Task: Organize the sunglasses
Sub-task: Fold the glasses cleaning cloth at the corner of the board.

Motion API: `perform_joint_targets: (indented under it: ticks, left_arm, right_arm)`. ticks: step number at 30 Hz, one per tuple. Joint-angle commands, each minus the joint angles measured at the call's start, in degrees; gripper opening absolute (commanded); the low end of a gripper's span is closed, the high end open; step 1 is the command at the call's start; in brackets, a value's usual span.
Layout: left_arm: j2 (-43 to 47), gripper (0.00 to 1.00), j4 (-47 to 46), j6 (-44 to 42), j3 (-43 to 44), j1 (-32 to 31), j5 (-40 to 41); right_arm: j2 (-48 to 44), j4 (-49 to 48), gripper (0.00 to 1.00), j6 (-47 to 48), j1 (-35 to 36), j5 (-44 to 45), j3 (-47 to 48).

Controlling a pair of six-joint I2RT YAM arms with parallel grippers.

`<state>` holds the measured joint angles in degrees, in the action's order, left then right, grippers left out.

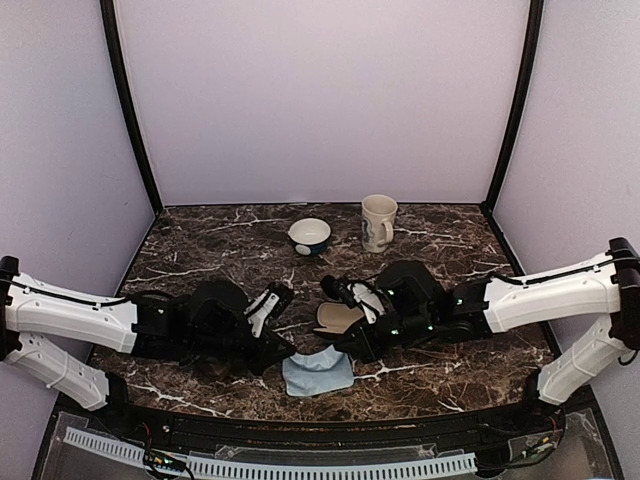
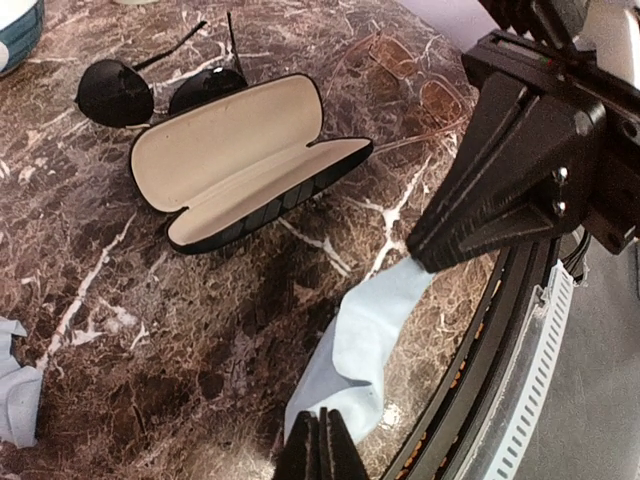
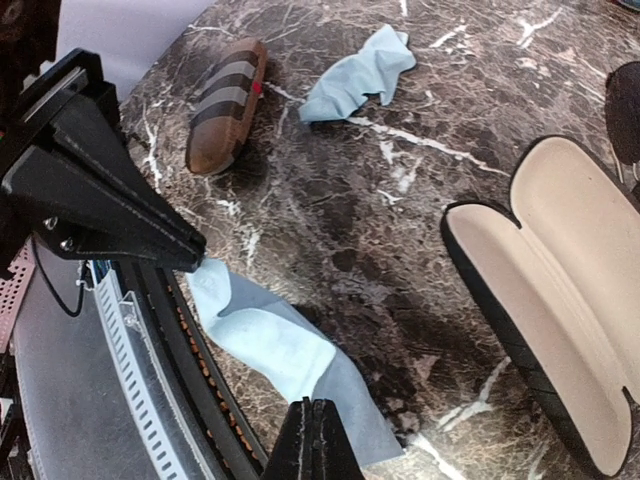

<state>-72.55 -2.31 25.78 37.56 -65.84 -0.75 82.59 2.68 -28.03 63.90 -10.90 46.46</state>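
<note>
The left hand (image 2: 320, 432) is clenched, empty, above a pale blue cloth (image 2: 365, 330). The sunglasses (image 2: 117, 92) lie on the marble tabletop (image 2: 200, 330) just behind the open case (image 2: 235, 150). The right hand (image 3: 310, 432) is also clenched, empty.

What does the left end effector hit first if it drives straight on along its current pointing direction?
The light blue cloth: the shut left end effector sits right at its near end. Past it comes the marble table. Whether it touches the cloth yet is unclear.
</note>
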Motion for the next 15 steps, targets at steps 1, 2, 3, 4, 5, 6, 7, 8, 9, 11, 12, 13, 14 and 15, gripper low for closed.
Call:
perform_joint_targets:
  ticks: [1,2,3,4,5,6,7,8,9,11,12,13,14,15]
  left_arm:
    - [4.0,0.0,2.3,1.8,0.6,-2.9,3.7]
    - [4.3,0.0,3.4,2.0,1.1,-4.1,4.7]
    - [4.7,0.0,4.4,2.3,1.4,-5.2,5.9]
    - [5.0,0.0,5.2,2.6,1.6,-6.5,7.1]
    - [5.4,0.0,6.0,3.1,1.7,-7.6,8.2]
    - [5.8,0.0,6.6,3.7,1.6,-8.6,9.0]
    - [6.3,0.0,7.0,4.3,1.4,-9.3,9.5]
    - [6.6,0.0,7.2,5.0,1.0,-9.9,10.0]
    - [7.1,0.0,7.4,5.5,0.6,-10.6,10.5]
    - [7.8,0.0,7.6,6.4,0.0,-12.0,11.7]
    - [8.1,0.0,7.7,6.8,-0.2,-12.6,12.1]
    - [8.4,0.0,8.0,7.1,-0.3,-13.1,12.6]
    - [8.5,0.0,8.2,7.4,-0.4,-13.7,13.0]
    - [8.6,0.0,8.4,7.6,-0.4,-14.3,13.4]
  right_arm:
    - [-3.3,-0.8,0.0,-0.9,2.8,1.7,-1.0]
    - [-3.8,-0.7,0.0,-1.3,3.4,2.2,-1.2]
    - [-4.3,-0.5,0.0,-1.7,4.0,2.8,-1.3]
    - [-4.8,-0.4,0.0,-2.2,4.7,3.4,-1.4]
    - [-5.3,0.0,0.0,-2.5,5.5,4.1,-1.4]
    - [-5.8,0.3,0.0,-2.9,6.4,4.9,-1.5]
    - [-6.1,0.6,0.0,-3.3,7.1,5.7,-1.6]
    - [-6.5,0.8,0.0,-3.7,8.0,6.5,-1.7]
    - [-6.8,0.9,0.0,-4.4,8.7,7.1,-1.9]
    - [-7.4,0.9,0.0,-5.3,10.2,8.6,-2.5]
    - [-7.6,0.9,0.0,-5.9,10.9,9.3,-2.7]
    - [-7.8,0.9,0.0,-6.4,11.7,9.9,-2.8]
    - [-8.0,1.0,0.0,-6.8,12.4,10.5,-2.9]
    - [-8.2,1.1,0.0,-7.4,13.1,11.1,-3.0]
